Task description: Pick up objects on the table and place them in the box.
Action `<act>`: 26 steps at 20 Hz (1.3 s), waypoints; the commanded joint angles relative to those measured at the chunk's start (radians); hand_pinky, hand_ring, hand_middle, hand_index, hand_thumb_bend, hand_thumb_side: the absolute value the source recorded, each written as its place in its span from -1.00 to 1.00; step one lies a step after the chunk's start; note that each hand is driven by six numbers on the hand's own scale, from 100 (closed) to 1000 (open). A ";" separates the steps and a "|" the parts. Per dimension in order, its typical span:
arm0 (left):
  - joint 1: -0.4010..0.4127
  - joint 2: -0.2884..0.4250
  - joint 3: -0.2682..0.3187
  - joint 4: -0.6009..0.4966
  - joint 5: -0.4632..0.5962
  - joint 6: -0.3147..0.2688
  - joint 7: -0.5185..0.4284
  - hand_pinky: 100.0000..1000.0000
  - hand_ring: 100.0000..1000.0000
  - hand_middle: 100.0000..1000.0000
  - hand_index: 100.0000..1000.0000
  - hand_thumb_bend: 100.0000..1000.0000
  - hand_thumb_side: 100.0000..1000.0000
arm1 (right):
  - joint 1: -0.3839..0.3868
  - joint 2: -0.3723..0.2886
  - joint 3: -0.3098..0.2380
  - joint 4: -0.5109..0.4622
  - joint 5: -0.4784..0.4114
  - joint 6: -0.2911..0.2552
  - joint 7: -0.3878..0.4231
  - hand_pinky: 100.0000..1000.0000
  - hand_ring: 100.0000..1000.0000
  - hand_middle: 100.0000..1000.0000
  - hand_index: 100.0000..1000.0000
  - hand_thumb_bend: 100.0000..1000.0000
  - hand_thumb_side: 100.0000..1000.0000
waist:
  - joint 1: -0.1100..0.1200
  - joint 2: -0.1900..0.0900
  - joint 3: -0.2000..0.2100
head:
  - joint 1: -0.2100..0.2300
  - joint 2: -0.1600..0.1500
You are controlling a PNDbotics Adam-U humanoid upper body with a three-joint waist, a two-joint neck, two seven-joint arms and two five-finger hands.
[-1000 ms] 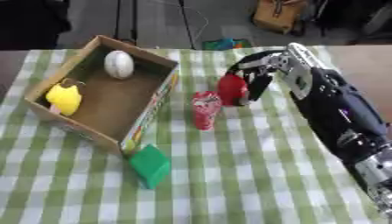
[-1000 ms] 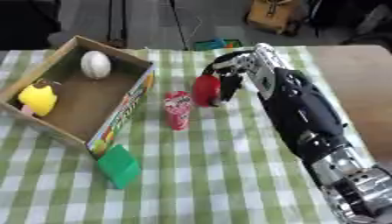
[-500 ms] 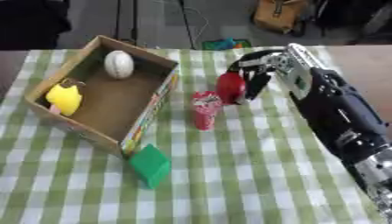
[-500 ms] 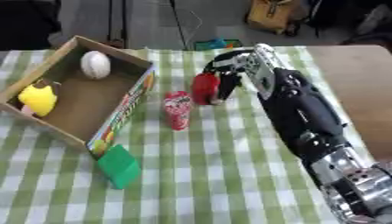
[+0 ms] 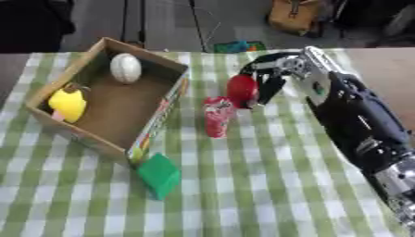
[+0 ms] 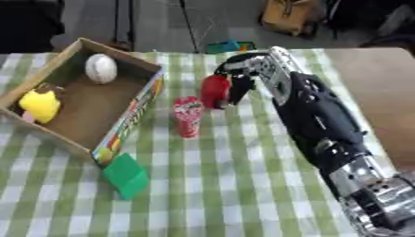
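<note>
My right hand [image 5: 270, 74] reaches in from the right, its fingers curled down round a red rounded object [image 5: 242, 90] on the checked cloth. A red can [image 5: 217, 116] stands upright just left of and nearer than it. A green block [image 5: 160, 175] lies by the near corner of the cardboard box [image 5: 166, 109]. Inside the box lie a white ball [image 5: 126, 67] at the far end and a yellow fruit-like object [image 5: 68, 103] at the left wall. My left hand is out of view.
The green-and-white checked cloth [image 5: 267, 185] covers the table. Beyond the far edge stand a small teal item [image 5: 236, 46] on the floor and a tan bag [image 5: 296, 15]. My right forearm [image 5: 356, 125] lies across the table's right side.
My right hand has closed in slightly on the red rounded object, which stays by the can. The other things have not moved.
</note>
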 commanded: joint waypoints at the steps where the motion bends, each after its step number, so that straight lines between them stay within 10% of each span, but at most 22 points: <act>1: -0.009 0.015 0.007 -0.014 -0.005 0.003 0.001 0.63 0.66 0.50 0.49 -1.00 1.00 | -0.034 -0.029 -0.001 -0.027 -0.015 0.003 -0.005 -0.78 0.08 0.30 0.27 -0.75 -0.46 | 0.004 -0.026 -0.002 | 0.004 -0.004; 26: -0.006 0.023 0.004 -0.014 -0.001 0.005 -0.004 0.63 0.66 0.50 0.49 -1.00 1.00 | -0.159 -0.001 -0.007 -0.046 -0.017 -0.007 0.013 -0.81 0.05 0.23 0.18 -0.96 -0.44 | -0.006 -0.061 -0.003 | -0.015 0.007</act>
